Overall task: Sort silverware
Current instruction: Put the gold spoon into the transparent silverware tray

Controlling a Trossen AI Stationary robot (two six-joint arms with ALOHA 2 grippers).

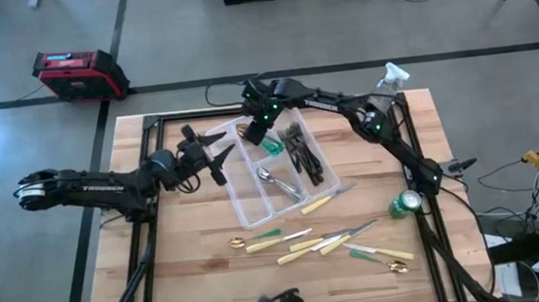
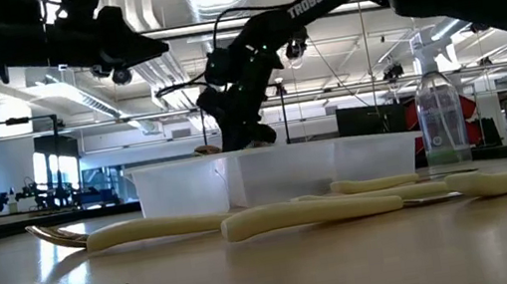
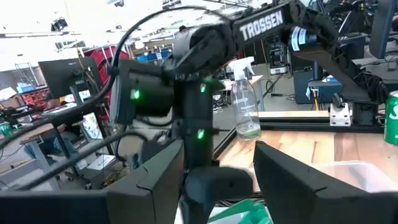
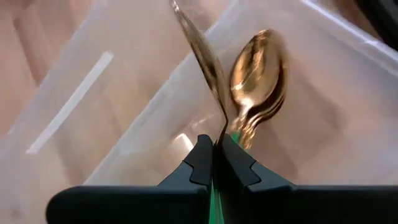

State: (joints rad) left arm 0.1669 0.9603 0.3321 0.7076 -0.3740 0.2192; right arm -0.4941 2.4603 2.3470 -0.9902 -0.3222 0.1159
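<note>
I have the right pincer over the far end of the clear tray, which lies in the middle of the tabletop; its fingers are closed tight on a green-handled spoon, with the gold bowl hanging down into a compartment; under it I see more gold spoons already stacked in the same compartment. So I judge the step in hand is the placing of this spoon with its own kind.

The left pincer waits just beside the tray on its left side, above the tabletop; its fingers stand wide apart and hold nothing.

In the tray there are also dark forks in the right compartment and shiny silver spoons in the middle one; on the tabletop in front of the tray lie the unsorted pieces, cream-handled knives and some green-handled pieces, spread in a loose row; one more knife lies just at the tray's near right corner.

For the next move I think the right pincer must go lower, so the spoon lies on the stack, and only then release; if I release too high, the spoon may bounce or fall over the divider into the wrong compartment.
</note>
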